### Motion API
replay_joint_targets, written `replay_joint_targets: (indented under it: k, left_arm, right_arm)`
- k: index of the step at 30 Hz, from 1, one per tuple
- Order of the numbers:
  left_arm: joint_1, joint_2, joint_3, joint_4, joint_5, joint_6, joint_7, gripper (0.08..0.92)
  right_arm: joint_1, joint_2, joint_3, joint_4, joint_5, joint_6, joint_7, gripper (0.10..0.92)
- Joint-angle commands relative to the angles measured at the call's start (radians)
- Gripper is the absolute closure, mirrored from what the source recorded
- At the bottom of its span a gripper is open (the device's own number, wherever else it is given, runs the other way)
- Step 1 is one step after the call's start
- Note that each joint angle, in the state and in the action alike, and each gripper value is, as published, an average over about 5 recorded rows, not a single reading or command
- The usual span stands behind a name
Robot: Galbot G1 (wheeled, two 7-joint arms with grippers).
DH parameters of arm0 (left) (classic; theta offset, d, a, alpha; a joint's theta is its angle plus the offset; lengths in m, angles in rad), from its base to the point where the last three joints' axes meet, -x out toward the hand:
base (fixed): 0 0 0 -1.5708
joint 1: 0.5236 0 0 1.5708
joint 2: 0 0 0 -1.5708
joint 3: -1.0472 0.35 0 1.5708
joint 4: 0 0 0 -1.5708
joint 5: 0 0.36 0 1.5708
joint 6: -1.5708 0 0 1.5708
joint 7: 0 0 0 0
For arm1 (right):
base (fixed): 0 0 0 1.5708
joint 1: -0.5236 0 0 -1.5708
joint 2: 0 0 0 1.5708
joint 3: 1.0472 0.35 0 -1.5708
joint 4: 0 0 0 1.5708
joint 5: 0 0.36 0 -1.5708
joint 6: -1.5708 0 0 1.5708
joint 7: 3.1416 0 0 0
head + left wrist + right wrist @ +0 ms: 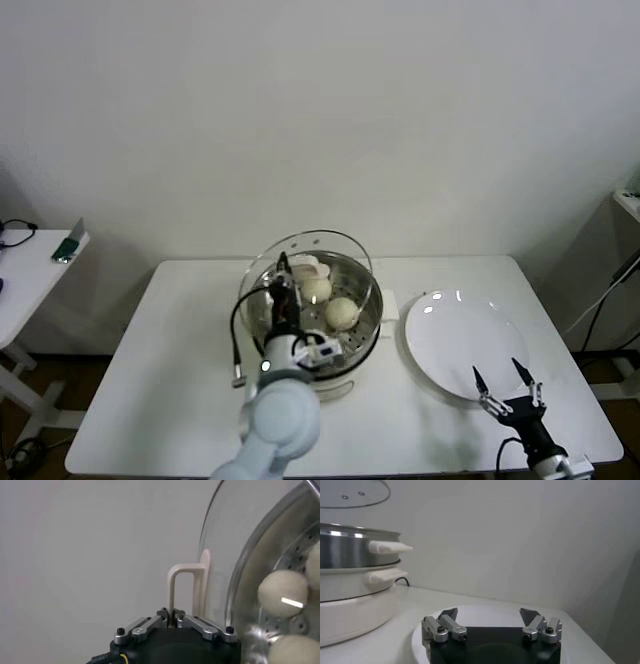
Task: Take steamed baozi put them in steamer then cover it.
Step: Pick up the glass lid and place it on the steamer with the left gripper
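Nearest me, my right gripper (505,379) hovers low over the near edge of the white plate (440,340), its jaws spread wide and holding nothing; that plate sits on the right part of the white table (170,370), just beside the steamer (345,355). My left gripper (283,270) is clamped tight on the cream handle (182,587) of the cover (300,250), holding the glass lid tilted above the steamer, toward its left and far side, so the pot's right side stands uncovered. Inside the steel pot, on the perforated tray, I can see the steamed baozi (341,312): two round off-white buns plainly, one nearer and right, one farther, and a third pale shape behind the handle that I cannot make out.
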Motion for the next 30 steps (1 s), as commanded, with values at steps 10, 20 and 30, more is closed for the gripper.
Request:
replay_joint_targets:
  k: [10, 20, 30]
  left_arm:
    - [0.002, -0.104, 0.082, 0.129, 0.160, 0.028, 0.000, 0.846]
    - [0.009, -0.096, 0.052, 0.166, 0.191, 0.018, -0.024, 0.846]
    - [0.020, -0.085, 0.031, 0.188, 0.221, 0.002, -0.038, 0.846]
  right_arm:
    - [0.004, -0.003, -0.001, -0.015, 0.009, 0.017, 0.001, 0.203]
    - [-0.001, -0.001, 0.004, -0.016, 0.009, 0.025, 0.005, 0.203]
    - [-0.004, 0.002, 0.006, -0.016, 0.009, 0.028, 0.006, 0.203]
